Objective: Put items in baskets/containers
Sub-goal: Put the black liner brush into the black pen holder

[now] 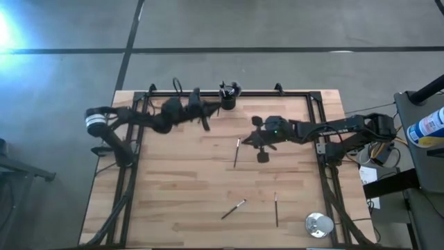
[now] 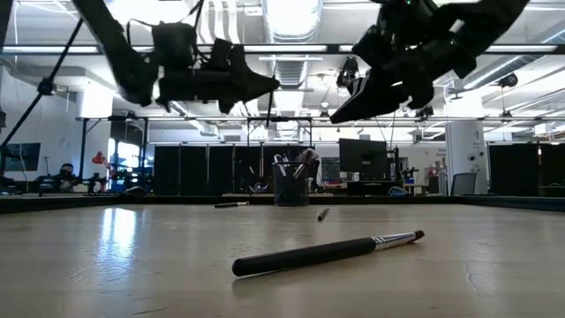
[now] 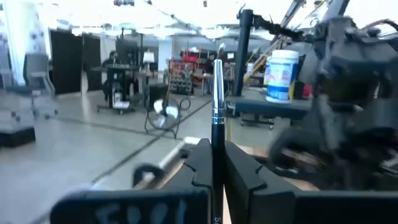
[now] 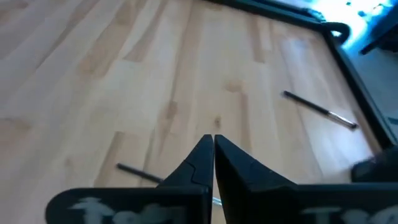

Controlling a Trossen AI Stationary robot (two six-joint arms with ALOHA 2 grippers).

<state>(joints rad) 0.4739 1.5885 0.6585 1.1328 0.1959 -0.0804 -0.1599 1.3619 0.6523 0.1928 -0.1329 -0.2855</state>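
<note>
Left tool (image 3: 212, 163) is clenching a thin brush (image 3: 217, 93), handle pinched between the fingers (image 3: 198, 168), bristle end sticking out past the tips. In the high view the left tool (image 1: 206, 119) is hanging over the back part of the tabletop (image 1: 173, 187), raised off the wood, with the black cup (image 1: 228, 101) just beside it toward the back rail. The cup is standing upright, several brushes (image 2: 296, 163) already poking out of it.

Right tool (image 4: 213, 149) is showing fingers pressed together, clenched on nothing, pointing down at bare wood. In the high view the right tool (image 1: 248, 139) is hovering mid-tabletop, with a loose brush (image 1: 236, 153) lying flat just beside and below its tip. The low view is showing the right tool (image 2: 340, 113) well above the surface.

Two more loose brushes are lying nearer the front edge, well apart from both tools: a slanted one (image 1: 233, 209) and a straight one (image 1: 275, 209). A silver disc (image 1: 319, 224) is sitting at the front right corner, far from the right tool.
</note>
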